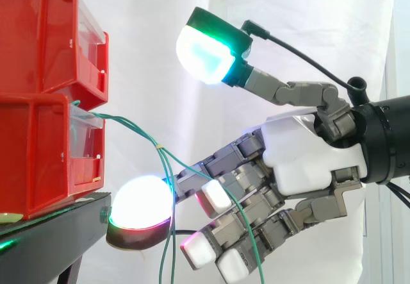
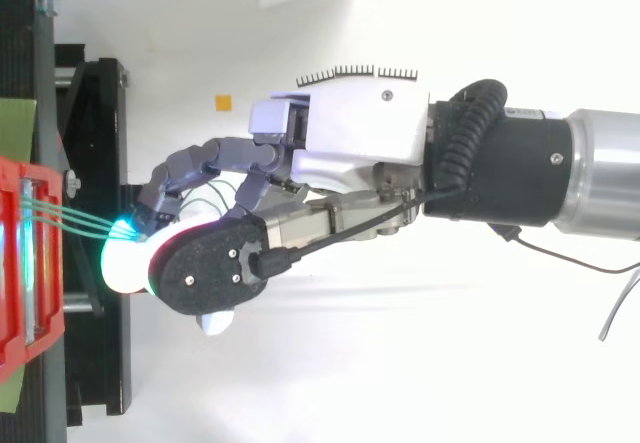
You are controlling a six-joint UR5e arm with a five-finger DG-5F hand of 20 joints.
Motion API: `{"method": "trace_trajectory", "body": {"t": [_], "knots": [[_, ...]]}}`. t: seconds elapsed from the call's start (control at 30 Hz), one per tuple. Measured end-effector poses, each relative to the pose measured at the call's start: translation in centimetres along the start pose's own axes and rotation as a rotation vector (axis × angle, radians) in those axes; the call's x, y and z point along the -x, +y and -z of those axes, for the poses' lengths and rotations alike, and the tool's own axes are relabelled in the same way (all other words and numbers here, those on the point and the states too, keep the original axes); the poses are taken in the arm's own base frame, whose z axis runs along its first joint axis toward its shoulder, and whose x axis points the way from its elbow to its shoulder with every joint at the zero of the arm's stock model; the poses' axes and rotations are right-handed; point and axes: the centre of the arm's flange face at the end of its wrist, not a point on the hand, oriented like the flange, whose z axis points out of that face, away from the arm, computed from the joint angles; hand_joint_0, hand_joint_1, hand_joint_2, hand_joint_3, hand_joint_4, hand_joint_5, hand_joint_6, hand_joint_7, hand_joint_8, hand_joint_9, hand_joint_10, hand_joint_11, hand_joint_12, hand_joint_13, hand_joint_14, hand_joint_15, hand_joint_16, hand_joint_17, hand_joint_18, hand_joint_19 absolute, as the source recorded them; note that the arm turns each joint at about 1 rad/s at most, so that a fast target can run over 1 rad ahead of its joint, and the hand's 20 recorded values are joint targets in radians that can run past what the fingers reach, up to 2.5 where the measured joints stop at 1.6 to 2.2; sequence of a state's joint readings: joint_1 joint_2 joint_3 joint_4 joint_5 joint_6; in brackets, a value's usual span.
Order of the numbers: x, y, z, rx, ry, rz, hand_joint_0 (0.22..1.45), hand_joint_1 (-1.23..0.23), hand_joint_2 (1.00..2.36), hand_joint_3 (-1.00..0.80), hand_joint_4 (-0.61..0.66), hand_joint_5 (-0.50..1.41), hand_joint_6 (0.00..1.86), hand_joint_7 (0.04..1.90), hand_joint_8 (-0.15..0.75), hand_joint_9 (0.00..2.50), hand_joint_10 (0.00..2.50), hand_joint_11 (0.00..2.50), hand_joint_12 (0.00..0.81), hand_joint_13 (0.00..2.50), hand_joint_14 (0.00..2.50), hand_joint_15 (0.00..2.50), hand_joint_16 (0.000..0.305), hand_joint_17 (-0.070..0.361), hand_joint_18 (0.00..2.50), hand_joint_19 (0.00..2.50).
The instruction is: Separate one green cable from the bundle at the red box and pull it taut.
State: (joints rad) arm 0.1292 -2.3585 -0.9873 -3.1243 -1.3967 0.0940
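The green cables point(image 1: 128, 125) come out of the front of the lower box point(image 1: 38, 149), run together to a small tie point(image 1: 158, 147), and from there hang down in front of the stand point(image 1: 51, 233); they are slack, not taut. The hand point(image 1: 295, 149) is just beside them and it is open; the thumb point(image 1: 205, 53) is lifted high, well apart from the fingers point(image 1: 214, 197), which are spread and only lightly bent; one of them reaches out with its glowing pad point(image 1: 141, 210) near the edge of the stand. One strand point(image 1: 251, 252) lies across the fingers and the others hang close by; I cannot see that any strand is pinched. In my judgement the separation is only begun, and several things can go wrong from here. If the fingers close now, they can catch two or three strands together, because the strands lie very near each other below the tie. The tie itself binds the bundle, so a pull on one strand can drag all of them. A thin strand can also slip out between such thick round pads when the pull begins. A hard pull can draw the box forward on the stand, since nothing visible holds it; the outstretched pad can knock against the stand.
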Motion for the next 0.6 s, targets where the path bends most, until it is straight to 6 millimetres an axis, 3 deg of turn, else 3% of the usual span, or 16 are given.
{"method": "trace_trajectory", "body": {"t": [0.43, 0.6], "knots": [[0.1, 1.3, 0.3, -0.011, -0.005, -0.007, 0.39, -0.45, 1.0, -0.5, 0.34, -0.07, 0.5, 0.77, 0.311, 1.21, 0.01, 0.56, 0.431, 0.91, 0.01, 0.55, 0.085, 0.191, 0.96, 0.28], [0.1, 1.9, 0.6, -0.013, -0.006, -0.007, 0.4, -0.47, 1.0, -0.5, 0.35, -0.03, 0.5, 0.85, 0.297, 1.29, 0.01, 0.57, 0.425, 0.97, 0.01, 0.56, 0.083, 0.188, 1.01, 0.3]]}}
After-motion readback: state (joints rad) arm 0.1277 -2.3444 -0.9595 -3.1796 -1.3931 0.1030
